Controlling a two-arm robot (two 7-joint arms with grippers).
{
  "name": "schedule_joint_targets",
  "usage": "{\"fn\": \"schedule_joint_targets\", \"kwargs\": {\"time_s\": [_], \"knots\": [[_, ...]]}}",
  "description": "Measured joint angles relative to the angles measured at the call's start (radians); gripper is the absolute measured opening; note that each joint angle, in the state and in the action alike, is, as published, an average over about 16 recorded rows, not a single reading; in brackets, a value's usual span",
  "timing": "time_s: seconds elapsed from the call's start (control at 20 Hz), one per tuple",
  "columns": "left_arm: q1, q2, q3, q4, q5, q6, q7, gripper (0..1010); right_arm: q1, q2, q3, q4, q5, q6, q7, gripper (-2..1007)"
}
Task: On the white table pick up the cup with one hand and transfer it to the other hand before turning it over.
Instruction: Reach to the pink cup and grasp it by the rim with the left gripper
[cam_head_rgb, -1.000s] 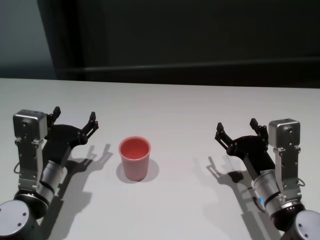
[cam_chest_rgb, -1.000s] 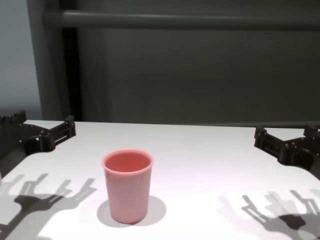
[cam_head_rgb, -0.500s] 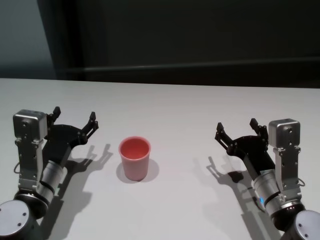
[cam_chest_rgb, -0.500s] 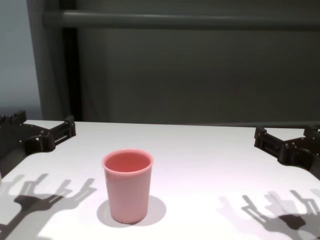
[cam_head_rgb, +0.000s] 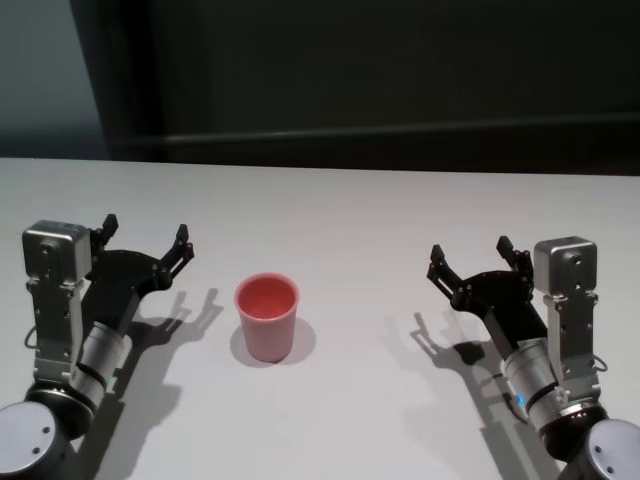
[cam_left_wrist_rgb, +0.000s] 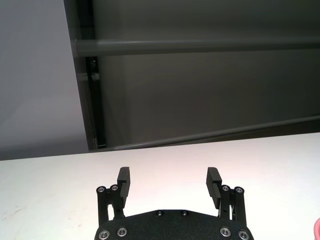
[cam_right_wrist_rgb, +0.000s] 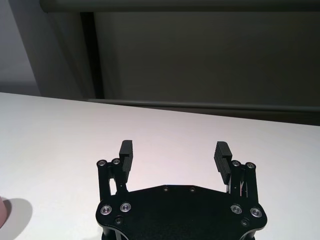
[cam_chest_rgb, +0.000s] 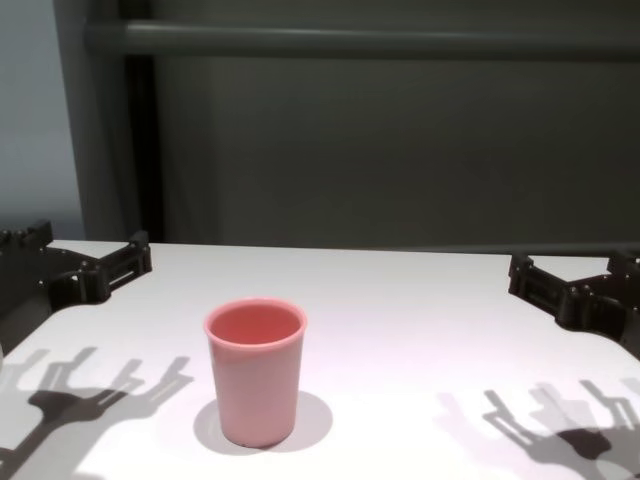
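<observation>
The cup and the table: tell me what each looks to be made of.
The cup: probably plastic, pale pink, smooth with a soft sheen; thin wall, rolled rim, no handle or marks. The table: a flat matte white top, perhaps laminate or painted board; it shows crisp shadows and no glare or grain.

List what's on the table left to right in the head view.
Left gripper, open → pink cup, upright, mouth up → right gripper, open. All over the white table; neither gripper touches the cup.
</observation>
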Motion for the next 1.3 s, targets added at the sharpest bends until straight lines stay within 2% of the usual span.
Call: {"fn": "schedule_joint_targets", "kwargs": {"time_s": [1.3], "knots": [[0.000, 0.000, 0.000, 0.000, 0.000, 0.000, 0.000, 1003, 0.000, 0.000, 0.000, 0.000, 0.000, 0.000, 0.000, 1002]]}}
